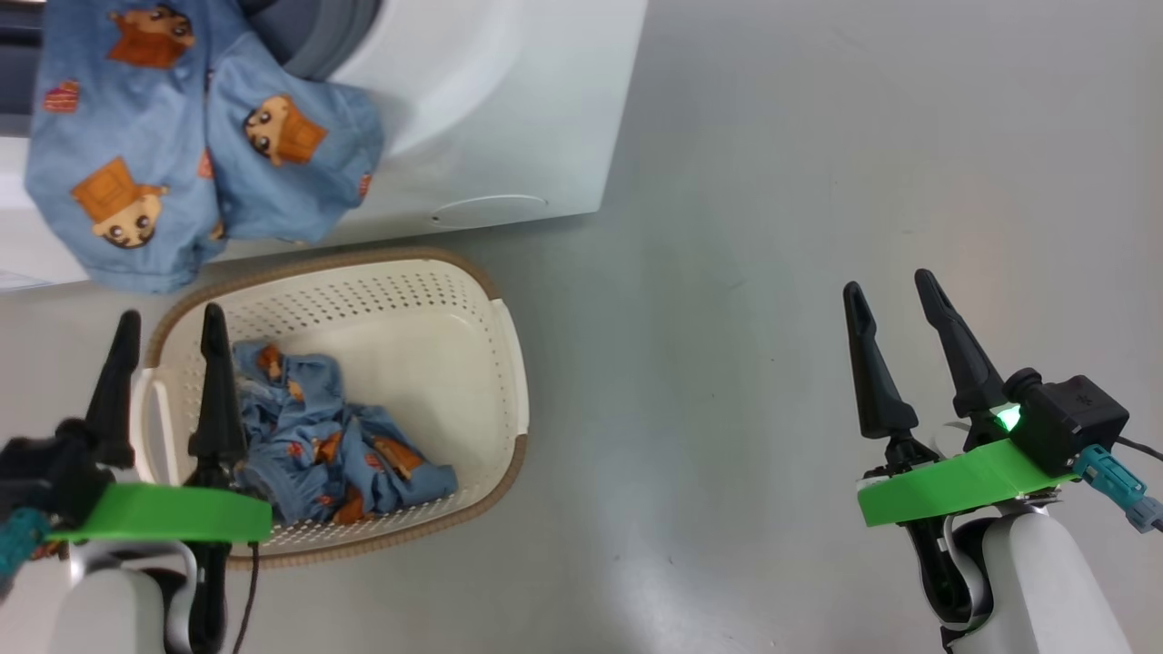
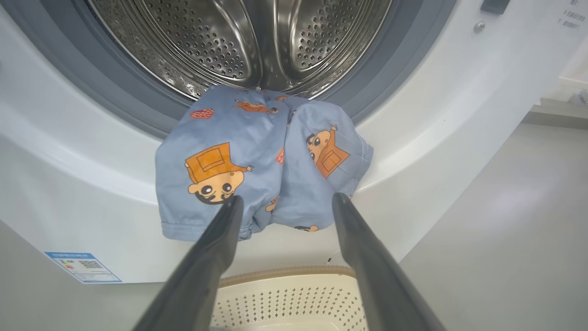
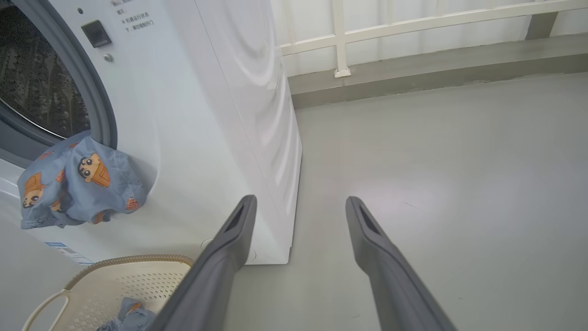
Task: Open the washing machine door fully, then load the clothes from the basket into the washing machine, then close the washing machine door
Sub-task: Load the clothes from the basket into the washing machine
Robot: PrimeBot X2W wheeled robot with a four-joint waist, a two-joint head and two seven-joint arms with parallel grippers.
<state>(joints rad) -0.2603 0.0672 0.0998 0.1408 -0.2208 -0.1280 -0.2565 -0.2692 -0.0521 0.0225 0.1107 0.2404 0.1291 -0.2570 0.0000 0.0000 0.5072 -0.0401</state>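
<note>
One clothes bundle (image 1: pixel 341 445) in the basket (image 1: pixel 511 363) just beside the left pincer (image 1: pixel 172 316).

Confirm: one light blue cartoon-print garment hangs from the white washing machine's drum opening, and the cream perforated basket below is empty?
The cream perforated plastic basket is not empty: the head view shows a second crumpled light blue cartoon-print bundle lying in it. The rest holds: one garment hangs from the white washing machine's opening.

Our left gripper (image 1: pixel 171 318) and right gripper (image 1: pixel 889 283) each carry two long, tapering matt-black fingers (image 1: pixel 872 372) on a bright green flat plastic collar (image 1: pixel 954 486). Behind the right gripper we see a black camera block (image 1: pixel 1072 422) with a glowing green light (image 1: pixel 1007 419), a teal plug (image 1: pixel 1104 477) and a glossy white rounded forearm (image 1: pixel 1045 581). A thin black cable (image 1: pixel 247 590) hangs behind the left gripper.
</note>
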